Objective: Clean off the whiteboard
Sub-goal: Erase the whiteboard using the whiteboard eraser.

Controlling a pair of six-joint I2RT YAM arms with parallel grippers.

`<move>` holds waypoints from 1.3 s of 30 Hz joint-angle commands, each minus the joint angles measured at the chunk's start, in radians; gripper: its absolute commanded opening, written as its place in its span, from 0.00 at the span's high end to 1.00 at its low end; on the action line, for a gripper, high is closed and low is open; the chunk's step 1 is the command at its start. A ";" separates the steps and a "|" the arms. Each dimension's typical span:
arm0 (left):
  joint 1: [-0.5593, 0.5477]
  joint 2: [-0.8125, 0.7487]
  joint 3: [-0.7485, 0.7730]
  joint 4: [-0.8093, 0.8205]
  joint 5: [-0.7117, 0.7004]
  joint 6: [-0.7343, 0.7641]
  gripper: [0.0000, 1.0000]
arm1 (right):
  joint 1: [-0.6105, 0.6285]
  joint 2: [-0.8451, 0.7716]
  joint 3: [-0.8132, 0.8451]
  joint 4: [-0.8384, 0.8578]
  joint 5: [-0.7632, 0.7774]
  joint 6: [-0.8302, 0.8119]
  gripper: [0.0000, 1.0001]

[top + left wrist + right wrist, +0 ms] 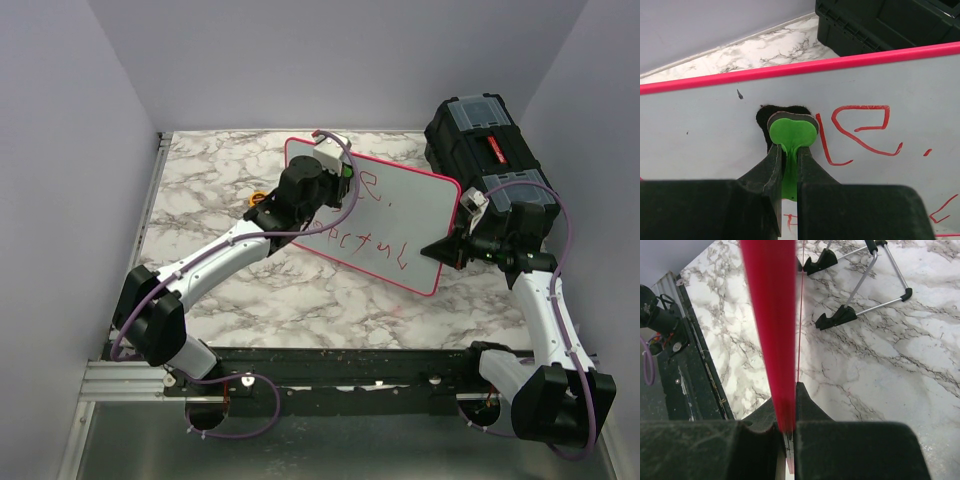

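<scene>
Across most of the top view, a marble table (300,300). In the centre of that frame, standing tilted on it, the whiteboard (415,205), white with a pink rim (372,152), turned with one corner toward the bottom of the frame. At upper right, close behind the board, a black toolbox (485,130). From lower left up to the centre, the left arm (215,260); from lower right up to the right edge of the board, the right arm (545,310). In the upper right of the right wrist frame, a wire stand (875,270) with small black feet (835,317) resting on the marble. On the board surface, red lettering (375,238), seen larger at centre right of the left wrist frame. Left gripper (790,152) at the upper left part of the board, closed narrow on the green handle of an eraser (792,129); black pad of it against the white surface, just left of the red letters. Right gripper (787,407) clamped tight on the pink rim, seen there edge-on as a red band running from the top of the right wrist frame down between the fingers (810,407). Near the top of the board in the left wrist frame, one small dark speck (740,93).
</scene>
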 commanded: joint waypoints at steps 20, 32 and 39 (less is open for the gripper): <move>-0.042 -0.008 0.042 -0.057 -0.065 0.042 1.00 | 0.004 -0.030 0.019 0.025 -0.054 -0.086 1.00; -0.029 0.005 0.086 -0.088 -0.059 0.045 1.00 | 0.004 -0.034 0.021 0.022 -0.055 -0.089 0.99; -0.029 -0.019 -0.064 -0.024 -0.043 -0.016 1.00 | 0.005 -0.032 0.019 0.022 -0.057 -0.089 0.99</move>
